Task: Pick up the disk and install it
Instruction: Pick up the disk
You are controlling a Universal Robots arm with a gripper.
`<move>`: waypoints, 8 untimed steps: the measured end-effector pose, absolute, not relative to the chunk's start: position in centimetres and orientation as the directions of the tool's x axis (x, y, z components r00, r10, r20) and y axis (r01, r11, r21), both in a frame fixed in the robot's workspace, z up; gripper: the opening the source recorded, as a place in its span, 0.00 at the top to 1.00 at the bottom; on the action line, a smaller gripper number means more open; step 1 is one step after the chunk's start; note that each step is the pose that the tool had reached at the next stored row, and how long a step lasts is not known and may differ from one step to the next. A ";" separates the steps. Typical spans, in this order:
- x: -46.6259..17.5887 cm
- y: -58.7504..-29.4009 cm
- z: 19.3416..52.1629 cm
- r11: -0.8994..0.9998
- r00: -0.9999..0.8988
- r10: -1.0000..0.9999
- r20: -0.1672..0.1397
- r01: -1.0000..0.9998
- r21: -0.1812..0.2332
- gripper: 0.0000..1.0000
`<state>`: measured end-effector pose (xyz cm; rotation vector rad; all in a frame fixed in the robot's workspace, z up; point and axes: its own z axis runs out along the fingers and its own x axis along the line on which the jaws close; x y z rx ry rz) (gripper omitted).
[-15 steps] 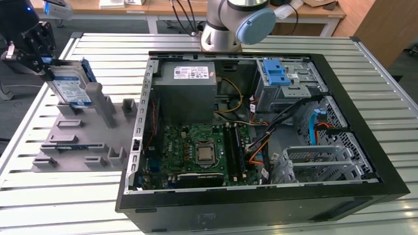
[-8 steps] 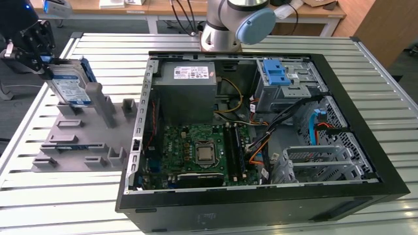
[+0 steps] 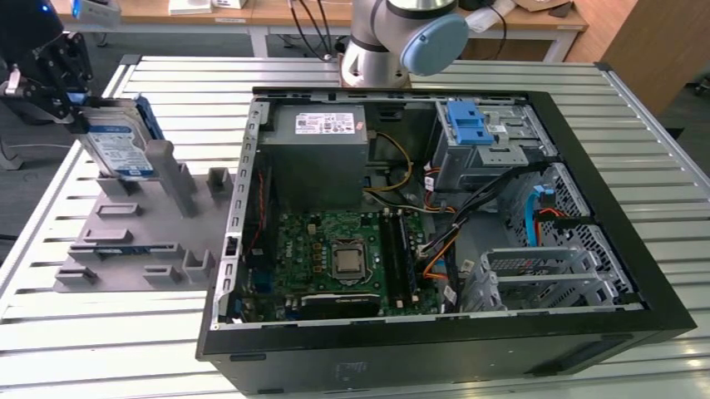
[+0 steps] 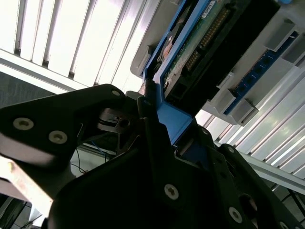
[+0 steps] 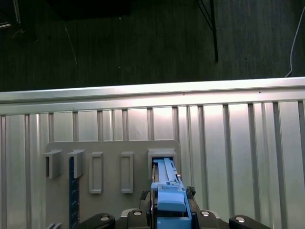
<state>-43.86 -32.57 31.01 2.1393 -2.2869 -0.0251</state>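
Blue-framed disk (image 3: 116, 143) | clamped by gripper (image 3: 76, 106) | one corner behind rack post (image 3: 161, 166)

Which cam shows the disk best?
Exterior view: the disk shows its label face and blue bracket, gripper clamped on its top. Second wrist view shows its circuit-board side; first wrist view, its bracket's edge.

Exterior view overhead; both wrist views near disk (image 4: 195, 47).

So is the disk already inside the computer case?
No, the disk stands upright at the grey rack, outside the computer case, on the exterior view's left.
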 end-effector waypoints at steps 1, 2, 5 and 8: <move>-43.9 -32.6 31.1 0.067 -0.067 -0.998 -0.004 -0.998 0.019 0.63; -43.9 -32.6 31.1 0.067 -0.067 -0.998 -0.004 -0.998 0.019 0.63; -43.9 -32.6 31.3 0.067 -0.067 -0.998 -0.004 -0.998 0.019 0.63; -43.9 -32.6 31.4 0.067 -0.067 -0.998 -0.004 -0.998 0.018 0.63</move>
